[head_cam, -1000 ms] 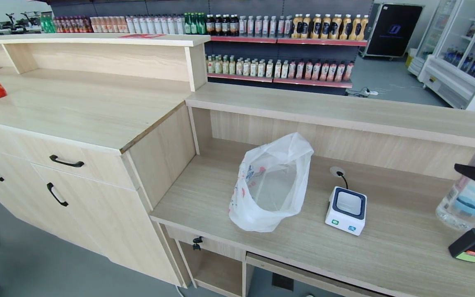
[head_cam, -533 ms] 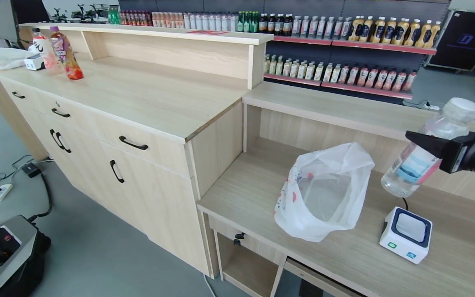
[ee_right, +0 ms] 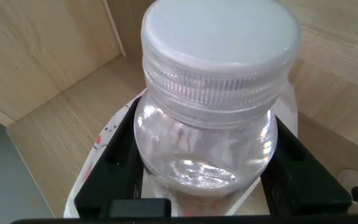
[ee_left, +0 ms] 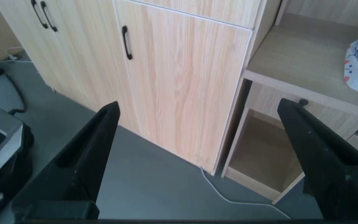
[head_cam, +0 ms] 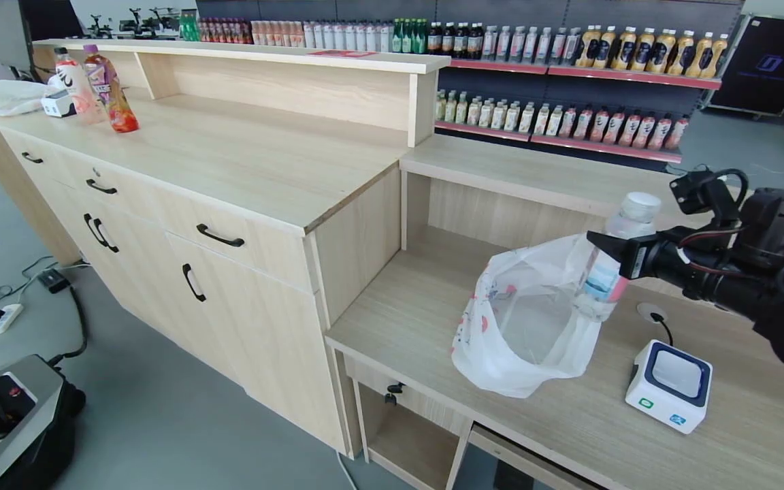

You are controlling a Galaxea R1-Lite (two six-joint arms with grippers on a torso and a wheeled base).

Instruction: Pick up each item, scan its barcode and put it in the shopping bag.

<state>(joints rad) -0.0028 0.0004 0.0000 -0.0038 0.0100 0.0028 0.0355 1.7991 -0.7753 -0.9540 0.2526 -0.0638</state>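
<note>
My right gripper (head_cam: 613, 262) is shut on a clear plastic bottle (head_cam: 610, 269) with a white cap and a blue and pink label. It holds the bottle almost upright over the right rim of the open white shopping bag (head_cam: 531, 320) on the low counter. The right wrist view looks down on the bottle (ee_right: 213, 118) between the black fingers (ee_right: 114, 162), with the shopping bag (ee_right: 107, 134) underneath. A white barcode scanner (head_cam: 671, 384) with a dark blue window stands to the right of the bag. My left gripper (ee_left: 201, 155) is open, held well above table-top height, facing the cabinet doors.
Two bottles (head_cam: 96, 85) and a second scanner with a bag stand at the far left of the high counter (head_cam: 229, 156). Shelves of drinks (head_cam: 535, 82) line the back. A cable hole (head_cam: 652, 313) lies behind the scanner. Cables and a black device lie on the floor at the left.
The right gripper has carried the bottle left and down, from above the scanner to over the bag's rim. The head camera swung left between the two earlier frames.
</note>
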